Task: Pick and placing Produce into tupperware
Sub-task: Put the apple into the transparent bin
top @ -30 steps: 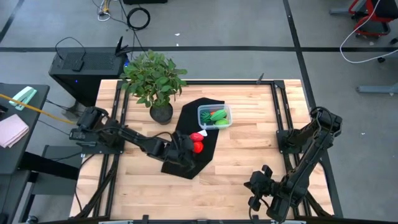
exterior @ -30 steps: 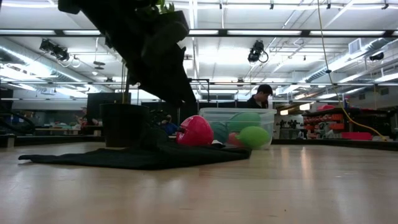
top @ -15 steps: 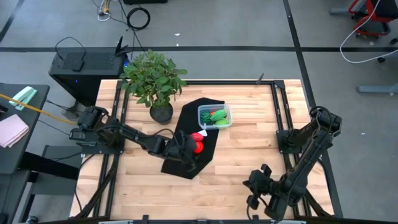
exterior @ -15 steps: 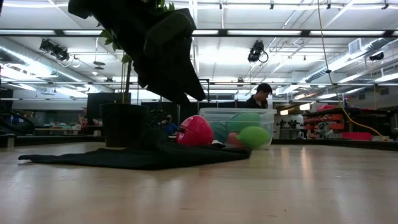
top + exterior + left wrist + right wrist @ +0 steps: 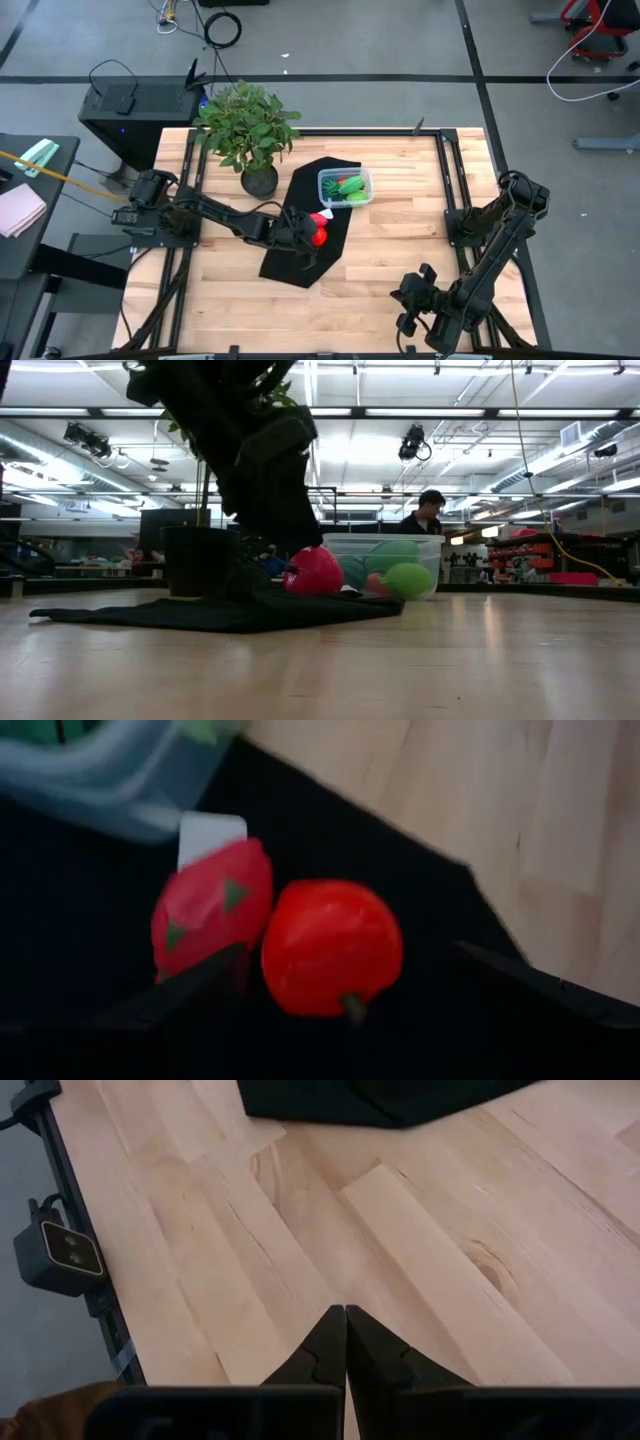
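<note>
Since a second ago, my left gripper point(image 5: 304, 240) has opened wider over the black cloth point(image 5: 290, 262) and dropped slightly toward the two red pieces. From the left wrist camera I see its fingers point(image 5: 180, 988) spread wide, one on each side of the round red tomato point(image 5: 332, 947), not yet touching it as far as I can tell. The other red piece, a strawberry point(image 5: 210, 908) with small green marks, sits touching the tomato on the side nearer the tupperware point(image 5: 110, 780). Both lie on the cloth, just outside the container.

In the overhead camera the tupperware point(image 5: 345, 186) rests at the cloth's far edge and already holds green and orange pieces point(image 5: 349, 187). The potted plant point(image 5: 248, 130) stands beside the cloth, on the left arm's side.

My right gripper point(image 5: 345, 1342) waits low at the table's near right corner, its fingers pressed together over bare wood point(image 5: 430, 1230).
</note>
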